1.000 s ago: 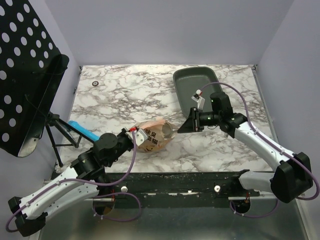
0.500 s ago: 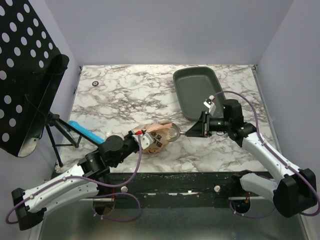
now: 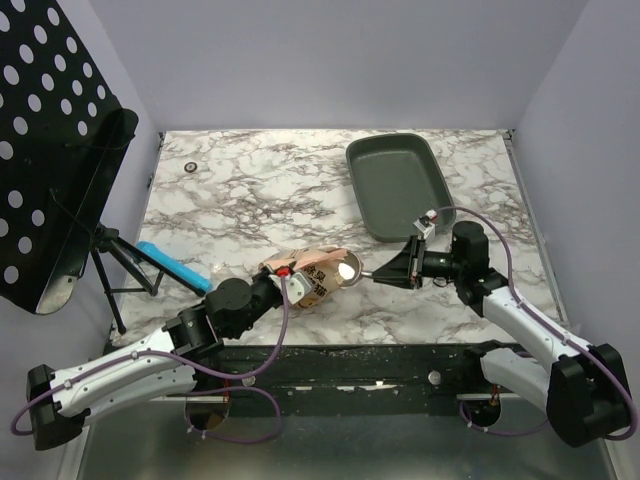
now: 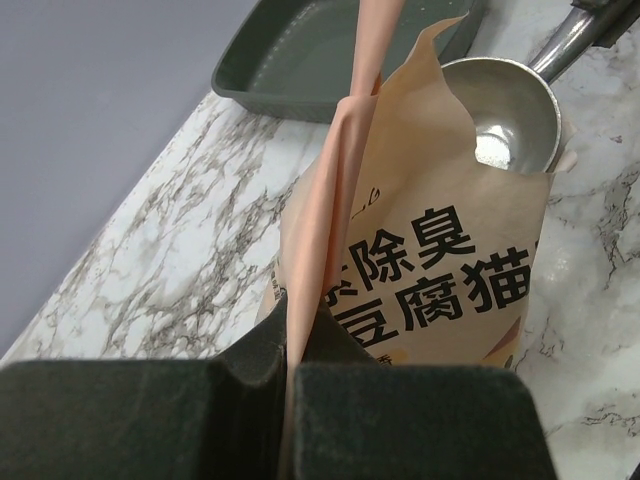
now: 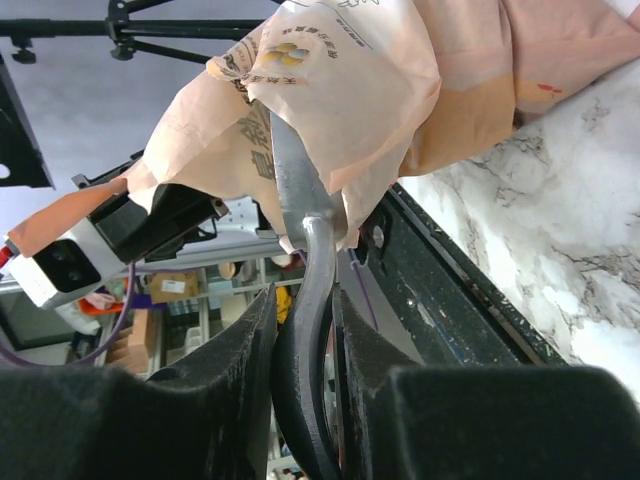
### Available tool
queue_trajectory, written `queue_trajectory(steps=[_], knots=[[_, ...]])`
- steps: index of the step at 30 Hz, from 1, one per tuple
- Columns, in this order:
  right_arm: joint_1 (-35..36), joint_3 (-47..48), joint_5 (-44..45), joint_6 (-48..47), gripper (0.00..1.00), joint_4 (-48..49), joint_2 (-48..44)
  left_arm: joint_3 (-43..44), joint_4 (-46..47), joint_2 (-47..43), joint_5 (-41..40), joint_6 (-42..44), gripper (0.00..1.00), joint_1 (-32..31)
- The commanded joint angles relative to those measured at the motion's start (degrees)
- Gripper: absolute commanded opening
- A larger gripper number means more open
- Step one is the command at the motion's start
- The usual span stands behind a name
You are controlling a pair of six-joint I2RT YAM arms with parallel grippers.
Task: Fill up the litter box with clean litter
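The left arm (image 3: 130, 372) and right arm (image 3: 525, 322) have white shells on their long links and rounded black joints. A thin purple cable (image 3: 281, 328) loops along each. The fingers (image 4: 400, 420) are matte black blocks, and a small white block (image 3: 428, 218) with a red spot sits at the wrist.

Big black Chinese print is right there on the tan litter bag (image 4: 440, 290): 除臭 up top, 豆腐猫 just below, further characters hidden.
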Motion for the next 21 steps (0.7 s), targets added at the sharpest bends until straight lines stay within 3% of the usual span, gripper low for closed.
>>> queue_trajectory(steps=[1, 10, 21], knots=[[-0.51, -1.93, -4.10, 6.86, 0.00, 12.04, -1.87, 0.37, 4.11, 1.23, -0.65, 0.06, 0.00, -1.37], [-0.69, -4.92, -4.10, 10.82, 0.00, 16.26, -6.09, 0.10, 3.94, 0.80, -9.69, 4.54, 0.00, -2.51], [-0.69, -4.22, -2.26, 8.97, 0.00, 11.69, -6.54, 9.93, -15.04, -9.56, -19.37, 16.58, 0.00, -2.87]])
